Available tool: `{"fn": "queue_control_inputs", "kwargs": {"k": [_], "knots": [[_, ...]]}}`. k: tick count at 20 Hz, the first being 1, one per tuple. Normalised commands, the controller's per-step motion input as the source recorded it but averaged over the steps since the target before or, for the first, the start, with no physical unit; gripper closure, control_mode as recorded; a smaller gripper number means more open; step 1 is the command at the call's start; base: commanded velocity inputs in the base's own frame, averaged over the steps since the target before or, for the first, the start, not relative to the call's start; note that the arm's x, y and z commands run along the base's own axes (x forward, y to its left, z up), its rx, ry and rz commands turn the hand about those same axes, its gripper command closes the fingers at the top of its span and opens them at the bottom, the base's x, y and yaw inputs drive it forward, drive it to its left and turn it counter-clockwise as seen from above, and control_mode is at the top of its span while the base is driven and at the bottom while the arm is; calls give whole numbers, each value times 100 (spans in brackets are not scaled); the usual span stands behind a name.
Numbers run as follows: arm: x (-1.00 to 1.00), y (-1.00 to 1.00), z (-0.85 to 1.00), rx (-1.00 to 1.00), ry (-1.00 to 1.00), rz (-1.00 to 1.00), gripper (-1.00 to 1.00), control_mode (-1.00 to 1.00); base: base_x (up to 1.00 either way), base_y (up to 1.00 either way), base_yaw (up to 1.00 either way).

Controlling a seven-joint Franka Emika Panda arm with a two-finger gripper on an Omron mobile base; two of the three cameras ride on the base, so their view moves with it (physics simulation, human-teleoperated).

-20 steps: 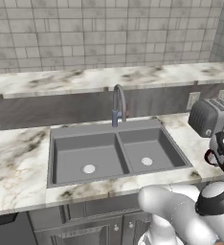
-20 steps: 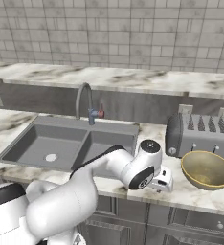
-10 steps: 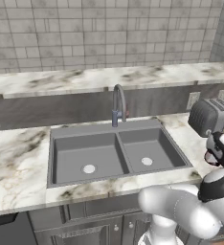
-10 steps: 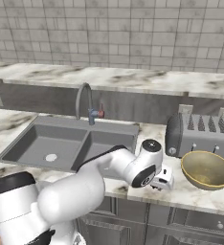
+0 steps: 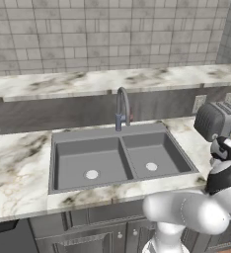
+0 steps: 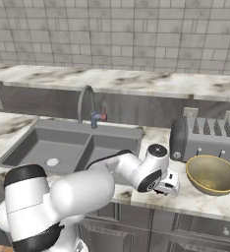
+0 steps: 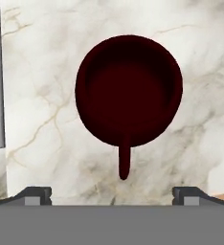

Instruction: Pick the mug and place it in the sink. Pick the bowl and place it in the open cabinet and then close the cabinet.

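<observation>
Mug (image 7: pixel 128 91) sits upright on the marble counter (image 7: pixel 42 95), in the middle of your hand view, with your gripper (image 7: pixel 112 194) spread wide above it; it looks small, hard and slippery, so pinch across its round wall.

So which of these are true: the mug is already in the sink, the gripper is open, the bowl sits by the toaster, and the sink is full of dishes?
The mug is already in the sink: false, it stands on the marble counter.
The gripper is open above the mug: true, nothing is held.
The bowl sits just in front of the toaster: true.
The sink is full of dishes: false, both basins are bare.
</observation>
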Motion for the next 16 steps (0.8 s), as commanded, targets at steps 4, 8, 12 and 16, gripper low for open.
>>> {"fn": "queue_control_inputs", "kwargs": {"k": [4,8,12,16], "knots": [[16,-7,-11,0,0,0,-100,-100,0,0,0],[20,-3,-9,0,0,0,-100,-100,0,0,0],[22,-1,-5,0,0,0,-100,-100,0,0,0],[11,-11,0,0,0,0,-100,-100,0,0,0]]}}
